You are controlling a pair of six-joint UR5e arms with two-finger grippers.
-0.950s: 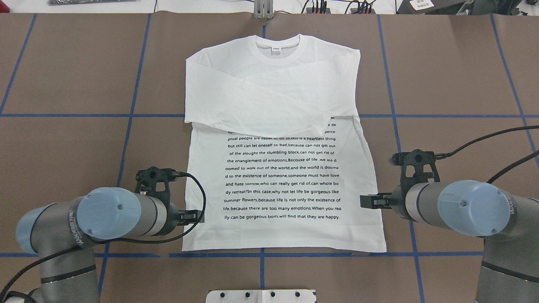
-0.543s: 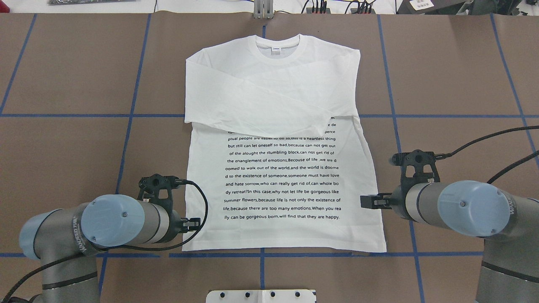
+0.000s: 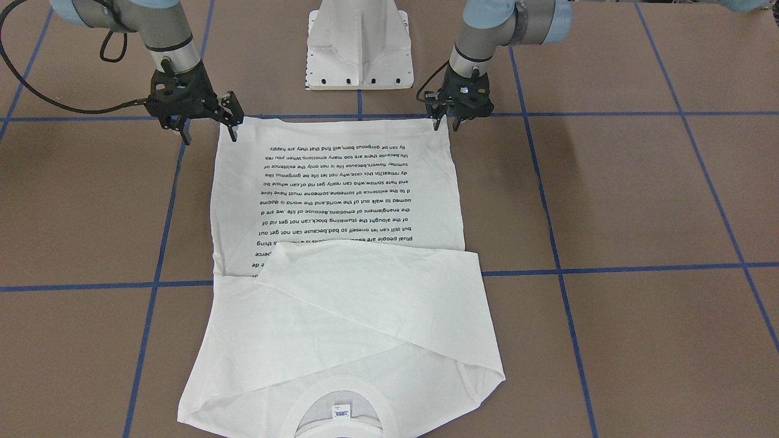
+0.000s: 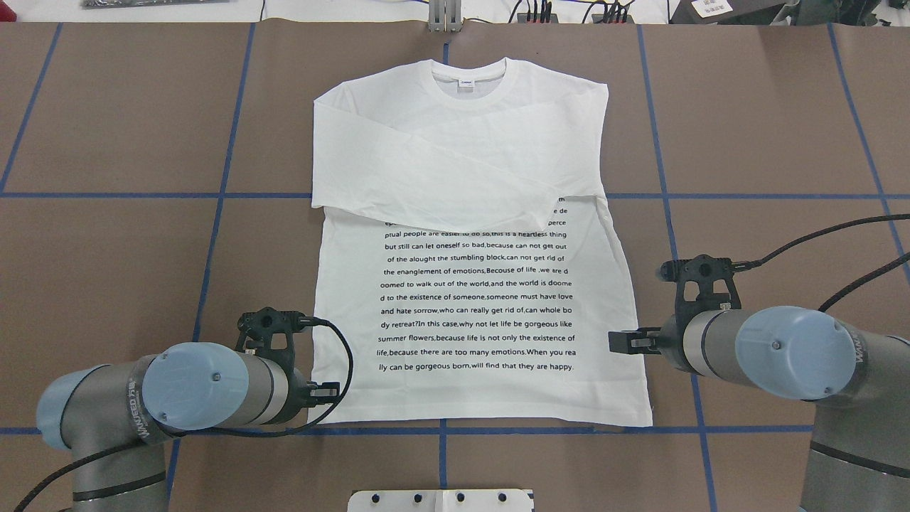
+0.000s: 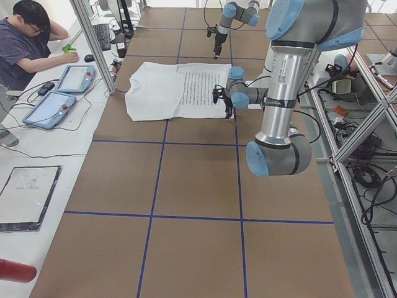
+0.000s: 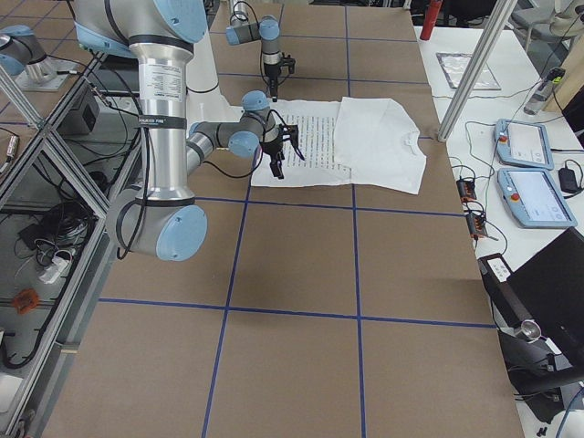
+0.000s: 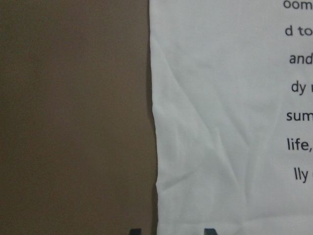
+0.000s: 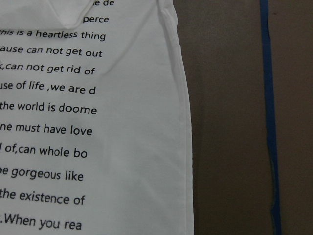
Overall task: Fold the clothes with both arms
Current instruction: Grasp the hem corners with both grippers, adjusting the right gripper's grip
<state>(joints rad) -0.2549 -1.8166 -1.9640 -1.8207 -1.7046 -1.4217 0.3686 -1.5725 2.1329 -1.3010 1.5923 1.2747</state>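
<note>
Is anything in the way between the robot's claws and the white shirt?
No, nothing visible. The left claw and right claw hang open near the shirt's lower corners, with only bare brown table around them.

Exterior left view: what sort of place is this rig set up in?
Most likely a robotics lab cell: a brown table gridded with blue tape, aluminium framing around it, and a person seated at a side bench with two blue-edged tablets.
</note>
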